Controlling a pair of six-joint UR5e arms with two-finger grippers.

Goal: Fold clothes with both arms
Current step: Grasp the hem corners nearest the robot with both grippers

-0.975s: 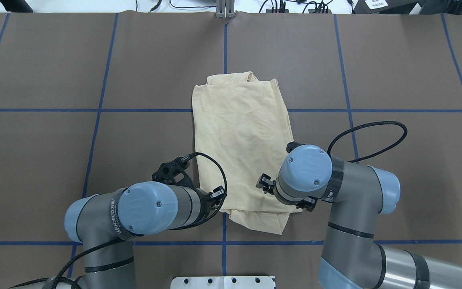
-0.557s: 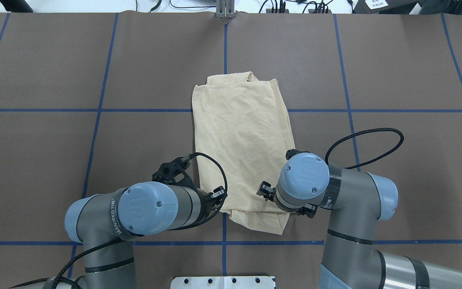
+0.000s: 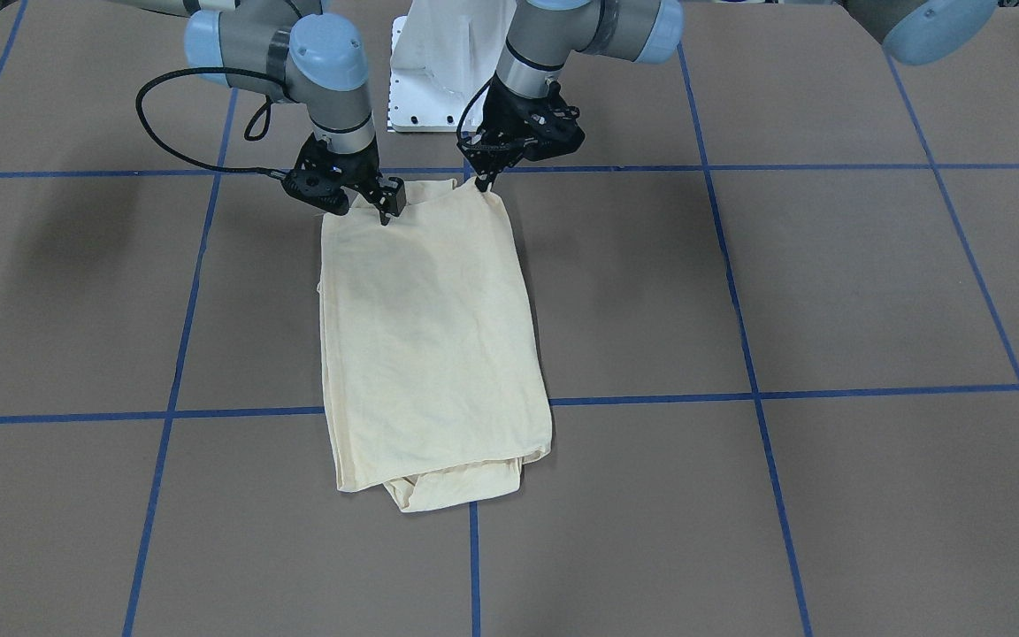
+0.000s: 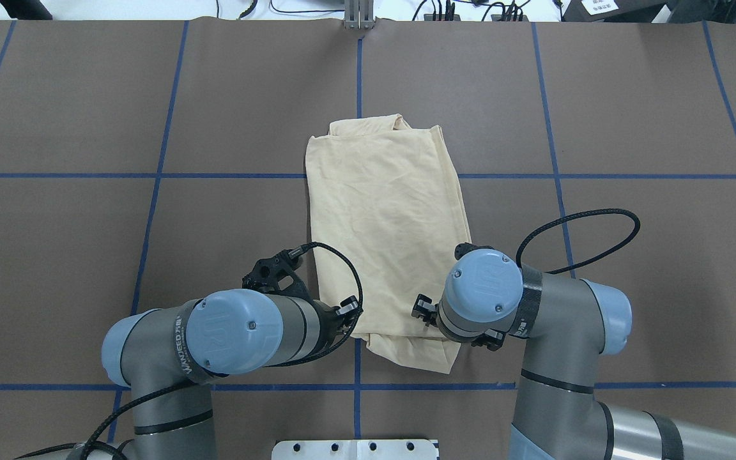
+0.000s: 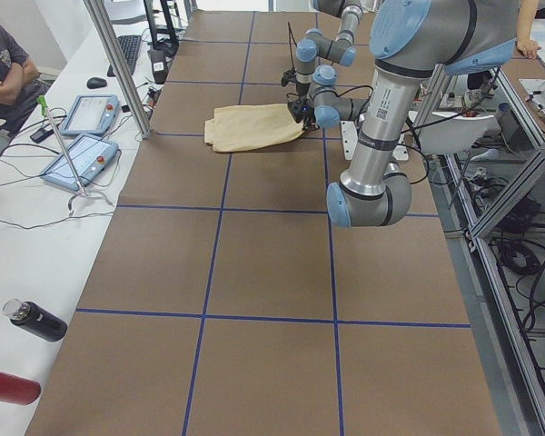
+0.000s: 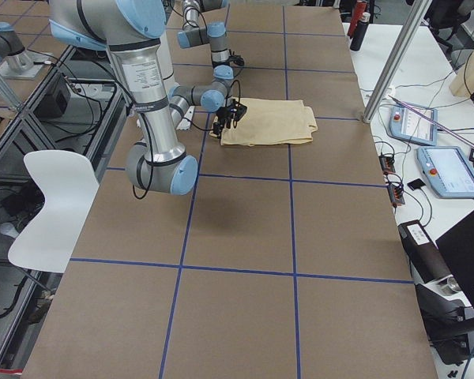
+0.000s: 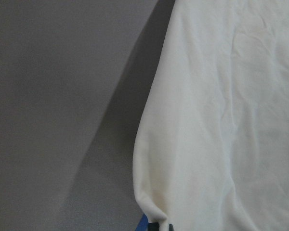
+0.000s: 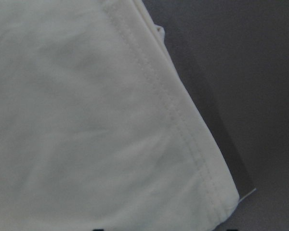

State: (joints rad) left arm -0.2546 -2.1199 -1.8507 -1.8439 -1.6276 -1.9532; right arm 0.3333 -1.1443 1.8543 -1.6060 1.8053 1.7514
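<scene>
From the front view, left pincer and right pincer sit at shirt corners, both visible; left is closed on the cloth, right is open.

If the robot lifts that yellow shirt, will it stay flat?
Probably floppy: the shirt is wrinkled cloth, so it should sag. Likely light, looking so thin. It might unfold, since loose layers poke out at one end.

Left arm, right arm bent low, left tool pinched, right tool spread
</scene>
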